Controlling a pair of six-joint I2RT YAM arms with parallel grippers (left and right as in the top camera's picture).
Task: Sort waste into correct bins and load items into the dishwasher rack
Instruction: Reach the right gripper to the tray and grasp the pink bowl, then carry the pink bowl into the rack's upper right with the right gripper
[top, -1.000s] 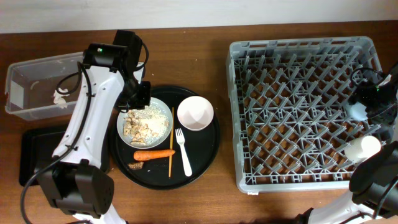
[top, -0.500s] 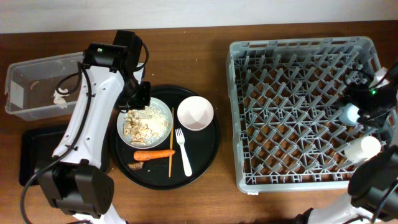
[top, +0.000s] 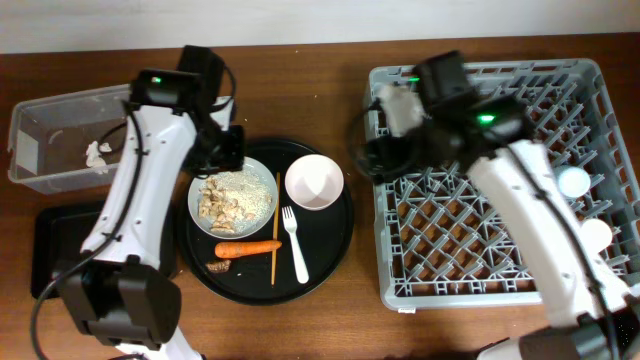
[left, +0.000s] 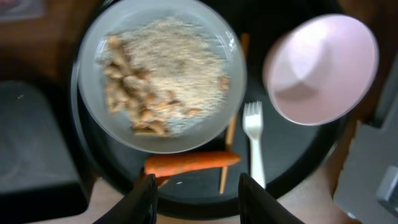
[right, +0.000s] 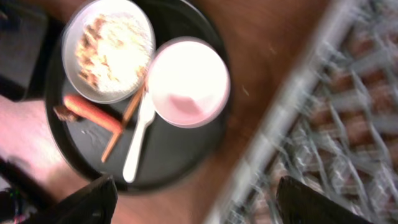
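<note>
The pale grey plate (top: 232, 197) holds beige food scraps (top: 222, 200) on the round black tray. The pink bowl (top: 314, 181), white fork (top: 295, 245), chopsticks (top: 276, 235), orange carrot (top: 247, 248) and brown bit (top: 218, 267) lie beside it. My left gripper (top: 228, 152) hovers open and empty over the plate's far edge; its wrist view shows the plate (left: 161, 81), carrot (left: 193, 163) and open jaws (left: 198, 202). My right gripper (top: 372, 158) is open and empty over the rack's (top: 490, 270) left edge. Its blurred wrist view shows open jaws (right: 199, 205) and the bowl (right: 186, 81). The blue cup (top: 573, 180) and cream cup (top: 595, 235) sit in the rack.
The clear tub (top: 40, 120) at far left holds white tissue (top: 97, 155). The shallow black tray (top: 55, 250) lies below it. The round black tray (top: 330, 245) sits between the bins and the rack. No red wrapper shows.
My right arm has swung from the rack's right edge to its left edge, leaving the blue cup in the rack. The left arm has barely moved.
</note>
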